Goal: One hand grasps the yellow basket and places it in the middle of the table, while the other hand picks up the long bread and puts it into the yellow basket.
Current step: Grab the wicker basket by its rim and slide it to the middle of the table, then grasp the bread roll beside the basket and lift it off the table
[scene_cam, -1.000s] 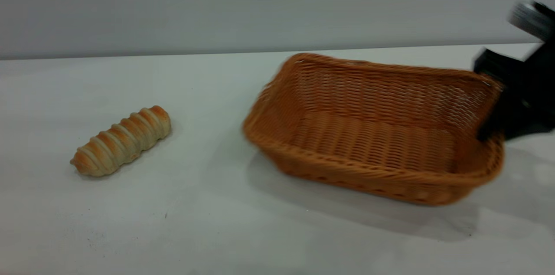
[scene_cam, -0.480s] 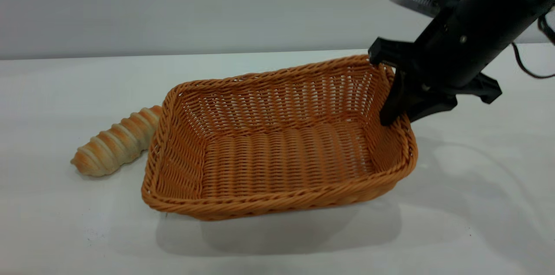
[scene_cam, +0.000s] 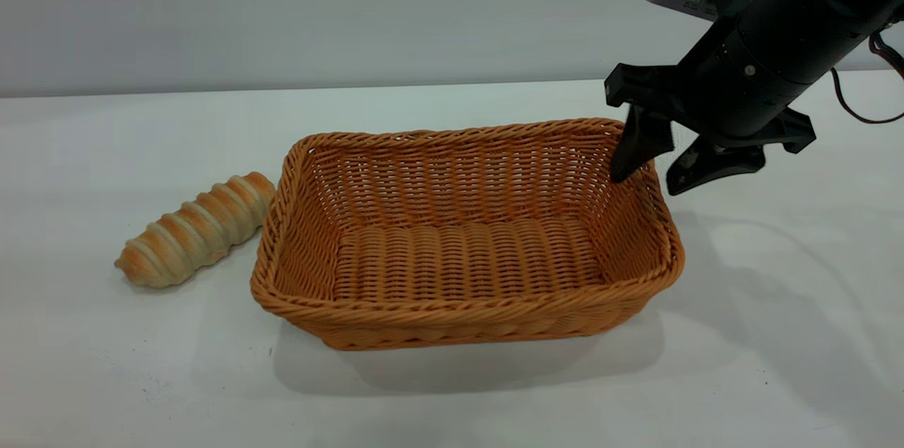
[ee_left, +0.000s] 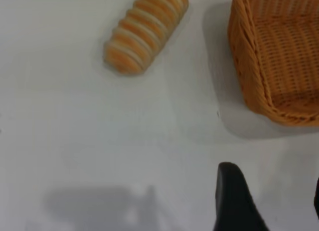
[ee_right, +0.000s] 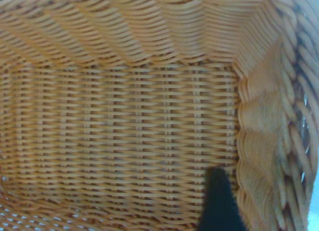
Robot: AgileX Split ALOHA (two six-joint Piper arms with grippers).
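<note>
The yellow basket (scene_cam: 452, 310) sits flat on the white table (scene_cam: 141, 377), near the middle. My right gripper (scene_cam: 647, 181) straddles the basket's right end wall with the jaws apart, one finger inside and one outside, and grips nothing. In the right wrist view only the inner finger (ee_right: 217, 201) shows against the basket's floor (ee_right: 124, 116). The long bread (scene_cam: 198, 229) lies on the table just left of the basket, close to its left wall. My left gripper (ee_left: 272, 176) is open and empty above bare table, with the bread (ee_left: 147, 32) and a basket corner (ee_left: 269, 57) ahead of it.
The table's far edge runs behind the basket, against a plain grey wall (scene_cam: 282, 10). The right arm (scene_cam: 791, 31) slants down from the upper right. White tabletop lies in front of the basket and to its right.
The basket came in leftward from the right, tilted and held, then settled flat beside the bread. The right gripper's jaws have opened off the right wall and lifted slightly.
</note>
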